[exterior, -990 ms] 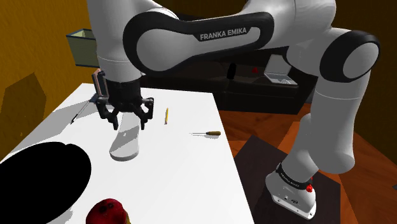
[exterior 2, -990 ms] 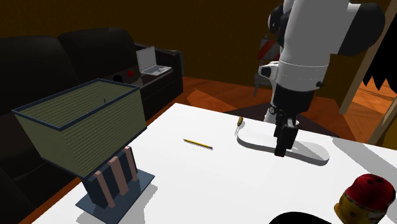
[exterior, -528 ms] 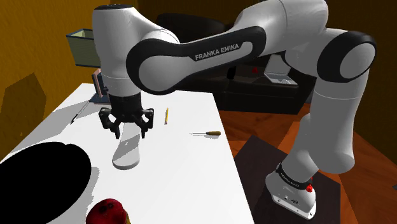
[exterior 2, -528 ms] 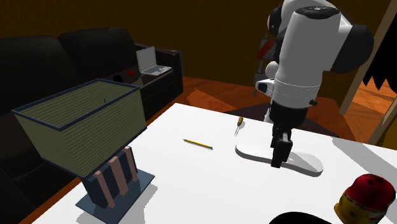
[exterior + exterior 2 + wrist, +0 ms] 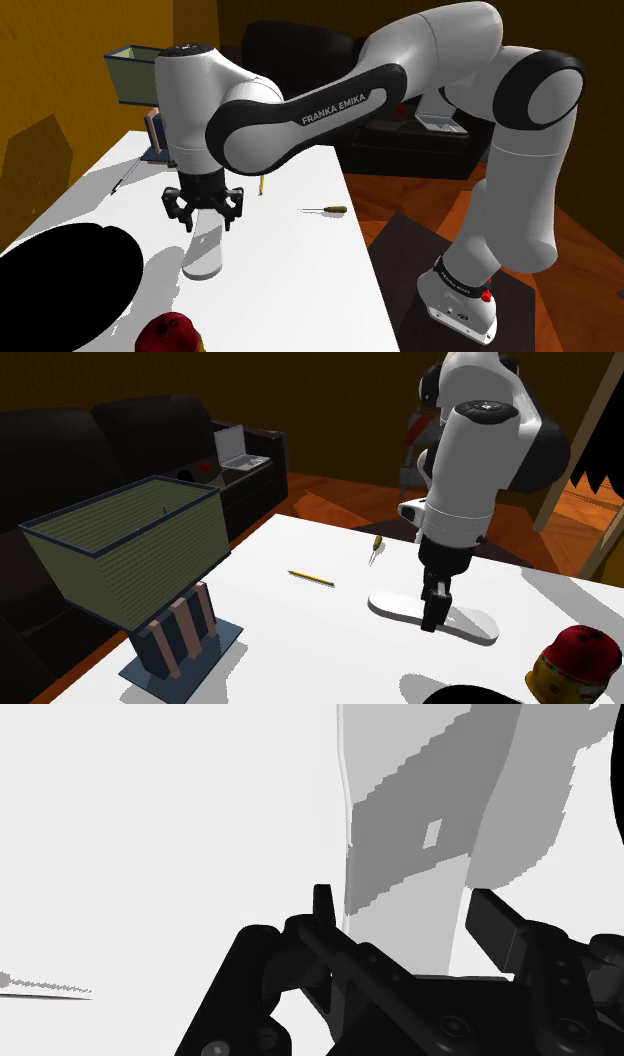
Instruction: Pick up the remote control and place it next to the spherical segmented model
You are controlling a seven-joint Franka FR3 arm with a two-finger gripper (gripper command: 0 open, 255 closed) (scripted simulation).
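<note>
Pincer (image 5: 405, 912) narrow, clamped across the width of the pale remote control (image 5: 202, 255). I cannot tell whether it rests on the white table (image 5: 300, 280) or hangs just above it. The long body may swing, so I should carry it slow and level. The red-and-yellow spherical segmented model (image 5: 168, 333) sits near; set down just beside it without nudging. A pencil (image 5: 311, 578) lies farther off.

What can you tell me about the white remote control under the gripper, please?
It is a plain white, flat, elongated remote control with rounded ends. No buttons are drawn, only one small pale square on its top face. Its material cannot be told. It sits level, either on the white table or just above it; which is unclear. The black gripper straddles it from above, its fingers clasping the two long edges. Grey shadows fall across its top.
</note>
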